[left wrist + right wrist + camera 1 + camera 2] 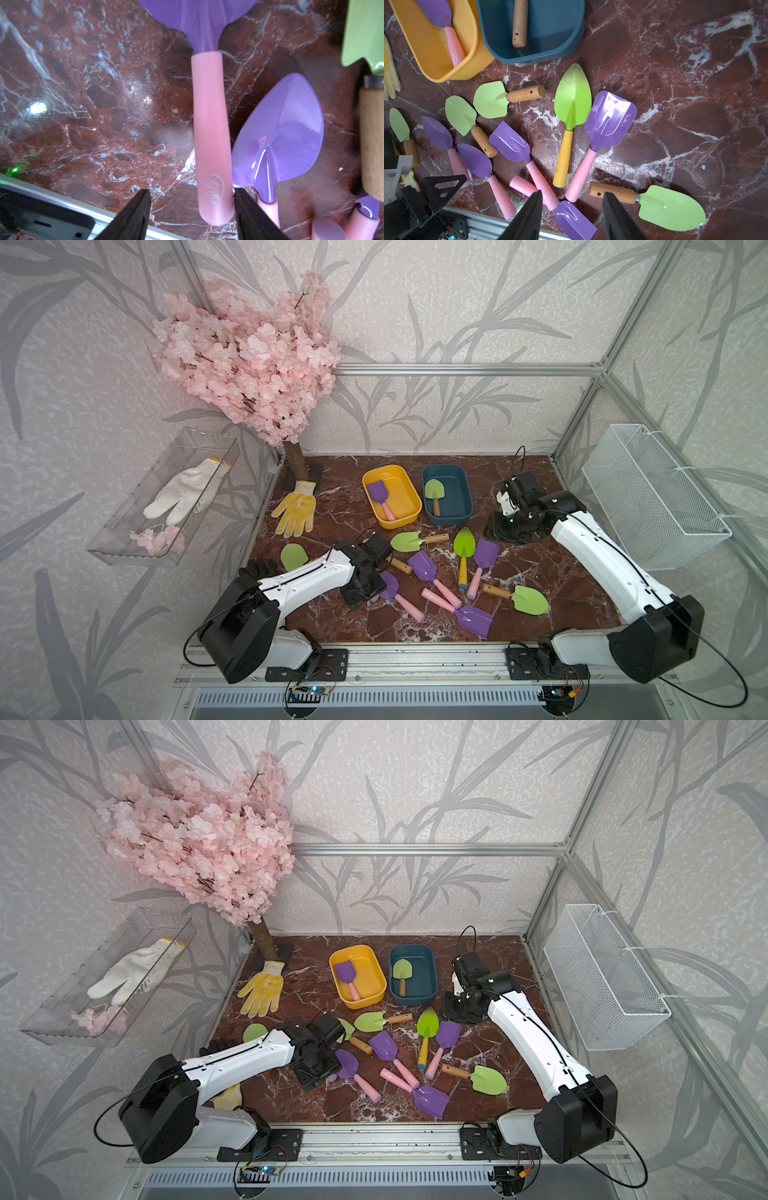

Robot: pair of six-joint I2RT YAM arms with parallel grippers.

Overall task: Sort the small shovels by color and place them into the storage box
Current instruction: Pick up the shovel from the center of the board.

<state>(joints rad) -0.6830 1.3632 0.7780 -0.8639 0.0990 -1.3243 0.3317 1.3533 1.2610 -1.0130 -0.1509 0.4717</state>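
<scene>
The yellow storage box [399,523] holds a purple shovel [380,495], and the teal one [461,506] holds a green shovel [434,493]. Several purple and green shovels lie scattered on the marble, among them a pointed green one with a yellow handle [464,547]. My left gripper [191,190] is low and open. The pink handle [209,135] of a purple shovel lies between its fingers, close against one finger [245,207]. In both top views that shovel is mostly hidden under the gripper [365,593]. My right gripper [572,193] hangs open and empty beside the teal box [461,1006].
A yellow glove [296,508] lies left of the boxes, by the trunk of a pink blossom tree [249,364]. A clear tray [124,547] with a white glove hangs on the left wall and a white wire basket [652,497] on the right. An aluminium rail [415,655] runs along the front.
</scene>
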